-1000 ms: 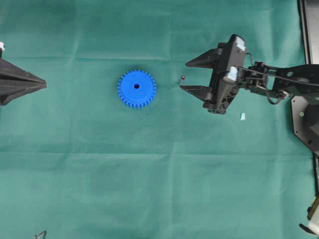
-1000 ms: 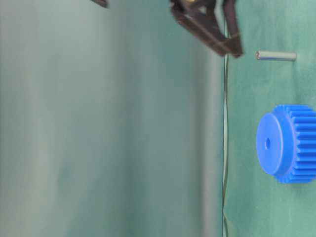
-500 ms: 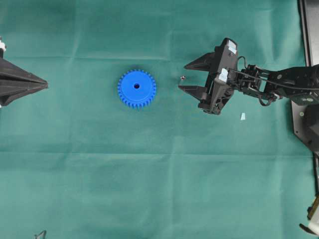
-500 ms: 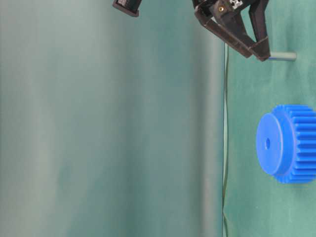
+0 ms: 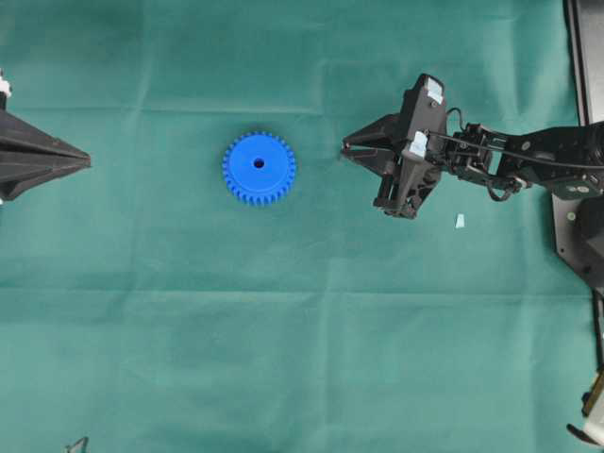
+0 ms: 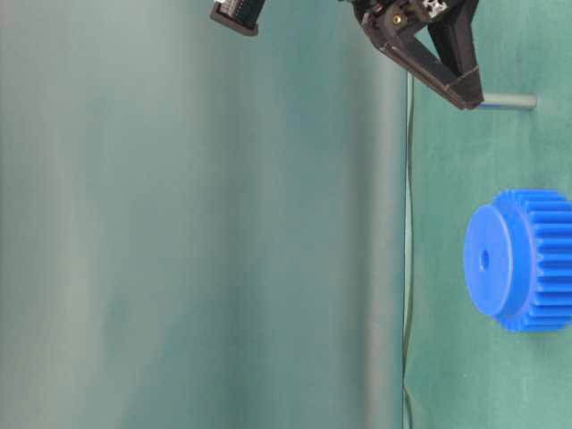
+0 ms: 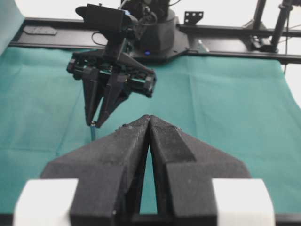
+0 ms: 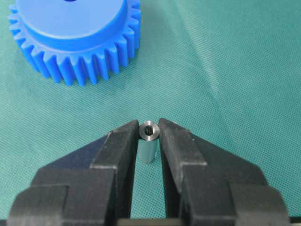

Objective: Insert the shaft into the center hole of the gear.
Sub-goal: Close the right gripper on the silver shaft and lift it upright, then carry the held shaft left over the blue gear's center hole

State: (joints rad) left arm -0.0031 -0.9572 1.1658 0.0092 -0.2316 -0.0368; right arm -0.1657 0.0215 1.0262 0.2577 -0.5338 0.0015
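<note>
The blue gear [image 5: 260,168] lies flat on the green cloth, its center hole [image 5: 259,163] facing up and empty. To its right the small silvery shaft [image 8: 147,148] stands upright on the cloth. My right gripper [image 5: 345,150] is shut on the shaft's top end, a fingertip pressing each side [image 8: 149,130]. In the table-level view the shaft [image 6: 511,101] sticks out from the gripper's tips [image 6: 471,100] toward the cloth, apart from the gear [image 6: 523,259]. My left gripper [image 5: 85,162] rests at the far left, shut and holding nothing [image 7: 149,117].
A small pale-blue scrap [image 5: 460,221] lies on the cloth beside the right gripper. The right arm's black base plate [image 5: 576,226] sits at the right edge. Green cloth [image 5: 283,359] covers the table.
The right gripper's jaws, open around the shaft a second ago, have closed onto it. The gear and the left arm have not moved.
</note>
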